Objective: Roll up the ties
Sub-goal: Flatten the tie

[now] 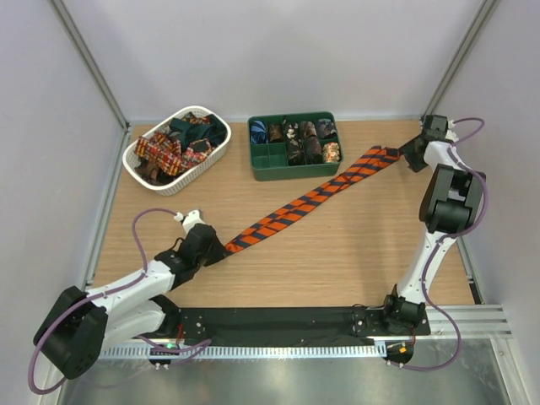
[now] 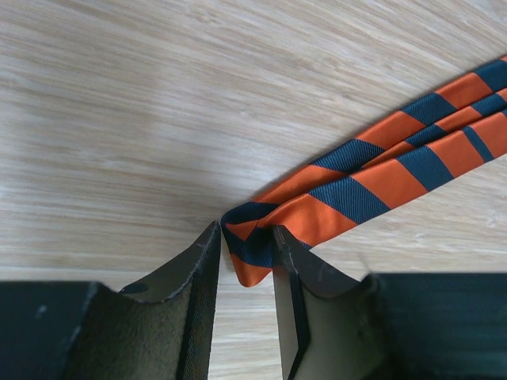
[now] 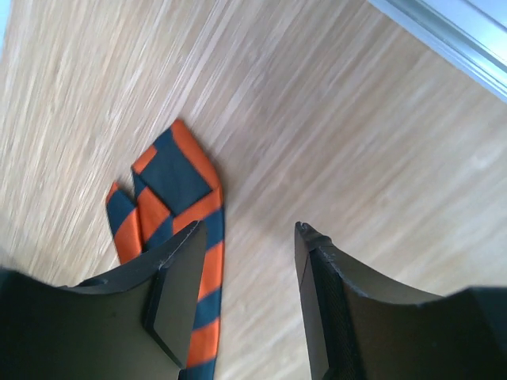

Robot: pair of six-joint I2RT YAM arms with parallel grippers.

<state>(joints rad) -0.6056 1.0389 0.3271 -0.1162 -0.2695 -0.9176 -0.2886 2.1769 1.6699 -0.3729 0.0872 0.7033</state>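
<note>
one striped tie (image 1: 304,202) lies on the table (image 1: 337,270) in the top view, stretched on a slant from my left gripper (image 1: 215,247) at the near left to my right gripper (image 1: 411,154) at the far right. i count two grippers, one white basket (image 1: 135,156) and one green tray (image 1: 270,173), both at the far edge. the basket holds a heap of loose ties, too tangled to count. the tray holds several rolled ones, which i cannot count exactly.

one narrow end shows in the left wrist view, folded over on itself and sitting between my two fingers (image 2: 198,277). my jaws stand partly apart here. the fold fills most of the gap, but i cannot see a firm pinch on it. if i start to turn like this, i judge the fold may slip out or the first wrap may form loose and crooked. the strip also looks doubled along its length near me, so a roll could come out lopsided.

one wide end shows in the right wrist view, flat on the wood. my right jaws gape wide and grip nothing. one finger (image 3: 170,293) hangs over the edge of the cloth. if i lift or swing carelessly, that finger could snag the cloth and drag it off line. with the far end free, nothing keeps the tie taut, and slack may bunch up.
</note>
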